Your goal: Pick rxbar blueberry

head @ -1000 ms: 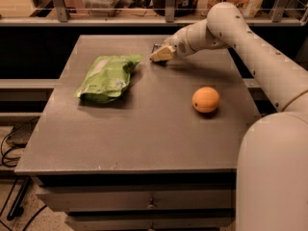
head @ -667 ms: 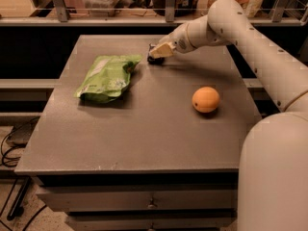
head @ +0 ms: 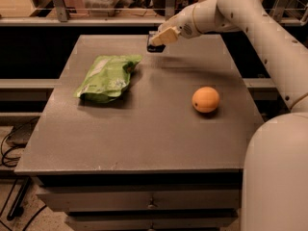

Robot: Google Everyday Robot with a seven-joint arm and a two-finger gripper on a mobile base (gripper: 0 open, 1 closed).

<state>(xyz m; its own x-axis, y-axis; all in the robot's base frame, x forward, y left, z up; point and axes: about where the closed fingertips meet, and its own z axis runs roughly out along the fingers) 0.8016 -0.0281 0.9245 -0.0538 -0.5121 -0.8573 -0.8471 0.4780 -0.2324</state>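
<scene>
The rxbar blueberry (head: 154, 46) shows as a small dark flat bar at the far middle of the grey table (head: 144, 129). My gripper (head: 159, 38) reaches in from the upper right and is shut on the bar, holding it a little above the table top near the far edge. Most of the bar is covered by the cream-coloured fingers (head: 166, 34); only its dark lower end shows.
A large crinkled light-green bag (head: 108, 76) lies left of the gripper. A round orange fruit (head: 206, 99) sits on the right side. My arm (head: 260, 28) spans the upper right and the robot's body (head: 276, 177) fills the lower right. A railing runs behind the table.
The gripper has moved almost straight up, away from the table surface, with the dark bar in its fingers. The bag and the orange have not moved.
</scene>
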